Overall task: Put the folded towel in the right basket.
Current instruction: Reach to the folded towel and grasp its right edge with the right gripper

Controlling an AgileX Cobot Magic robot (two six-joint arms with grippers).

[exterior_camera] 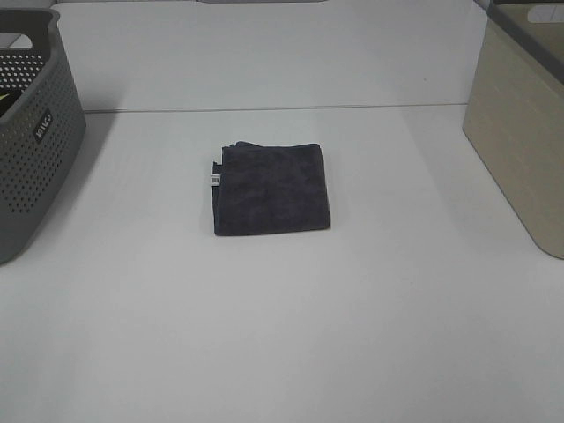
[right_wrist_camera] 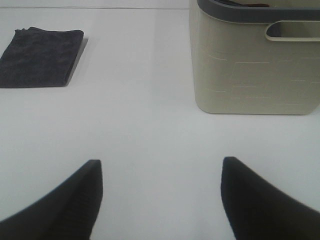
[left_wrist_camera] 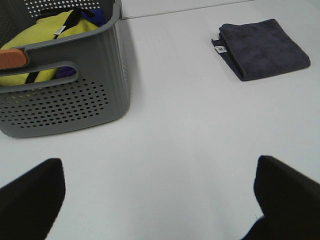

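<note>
A dark grey folded towel [exterior_camera: 271,189] lies flat in the middle of the white table, with a small white tag on its left edge. It also shows in the left wrist view [left_wrist_camera: 262,48] and the right wrist view [right_wrist_camera: 40,57]. The beige right basket [exterior_camera: 520,132] stands at the table's right edge; the right wrist view shows its wall [right_wrist_camera: 255,65]. My left gripper [left_wrist_camera: 160,195] is open and empty over bare table, well short of the towel. My right gripper [right_wrist_camera: 160,192] is open and empty, apart from both towel and basket. Neither gripper shows in the high view.
A grey perforated basket [exterior_camera: 35,141] stands at the left edge; in the left wrist view its wall [left_wrist_camera: 65,100] shows and it holds yellow and dark cloths [left_wrist_camera: 47,35]. The white table [exterior_camera: 282,335] runs on to a seam at the back.
</note>
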